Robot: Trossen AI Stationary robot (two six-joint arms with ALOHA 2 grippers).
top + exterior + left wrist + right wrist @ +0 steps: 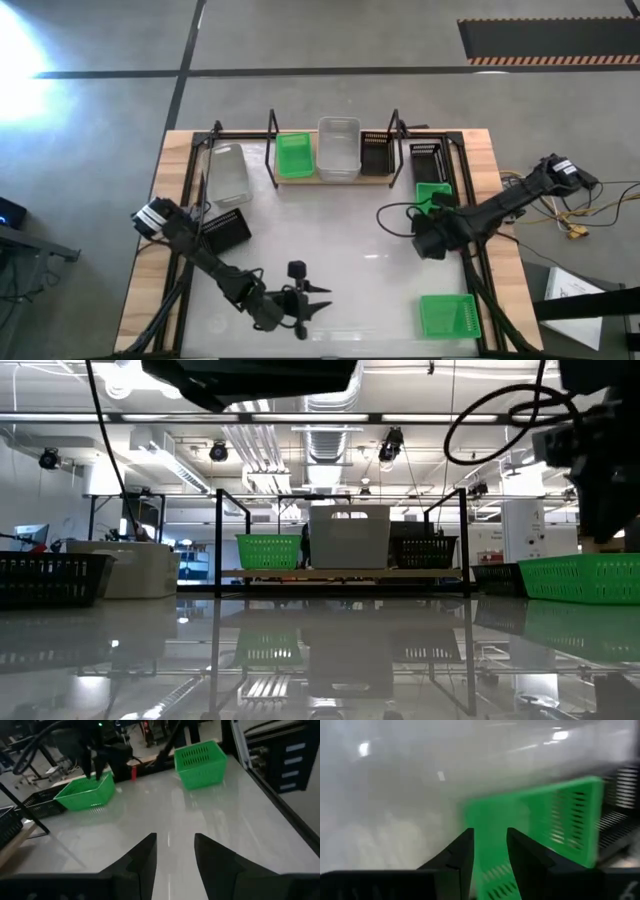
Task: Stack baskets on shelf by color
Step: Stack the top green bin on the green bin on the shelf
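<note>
Overhead and table-level views of a two-arm robot at a white tabletop (340, 250). The shelf (330, 160), a light-wood plank between black wire uprights, stands at the far edge and carries, from left to right, a green basket (293, 155), a translucent white basket (338, 148) and a black basket (376, 153). Loose on the tabletop: a second white basket (229, 173) and a black basket (226, 230) on the left side; a further black basket (427, 160) beside the shelf's right end; a green basket at the near right corner (448, 316). The right gripper (488, 857) sits at another green basket (432, 193) on the right side; its fingers stand partly apart above the basket. The left gripper (175, 855) is raised near the front edge, fingers parted, holding nothing
</note>
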